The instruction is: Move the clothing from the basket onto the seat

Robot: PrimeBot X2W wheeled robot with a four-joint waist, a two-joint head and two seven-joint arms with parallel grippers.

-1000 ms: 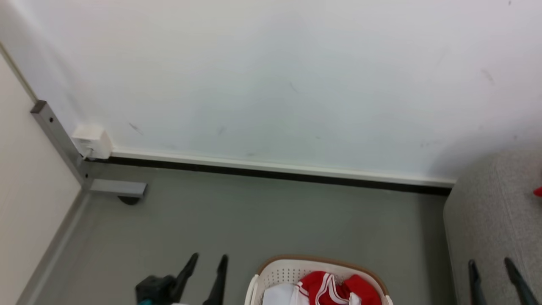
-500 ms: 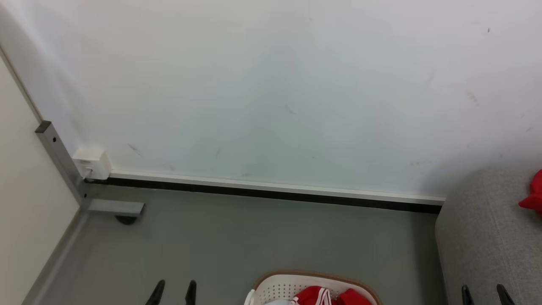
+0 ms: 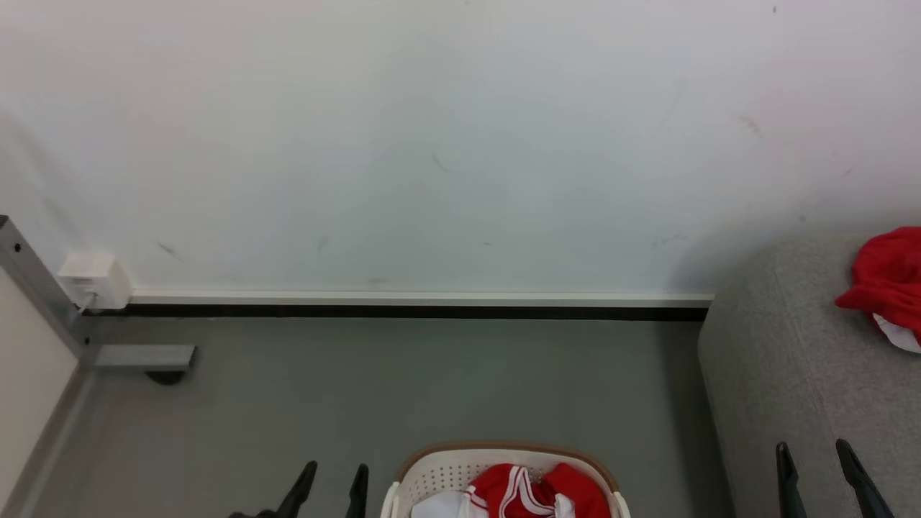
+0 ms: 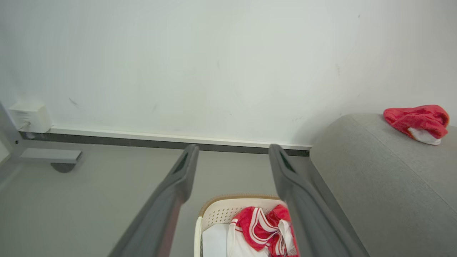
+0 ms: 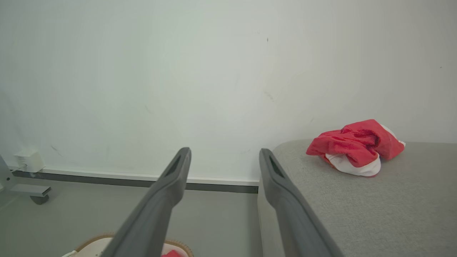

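The white perforated basket with a brown rim stands on the floor at the bottom centre, holding red garments with white trim. From the left wrist, the basket and its clothing lie between and below the fingers. A bundled red and white garment lies on the grey sofa at the right; it is the same garment on the sofa in the right wrist view. My left gripper is open left of the basket. My right gripper is open over the sofa's front. Both are empty.
A white wall with a black and white skirting runs across the back. At the left stand a grey metal frame leg with a caster and a small white box on the wall. Grey floor lies between wall and basket.
The head camera has turned right and tilted, so the scene shifted left and more of the sofa and its red garment shows. Both grippers stay open and empty.
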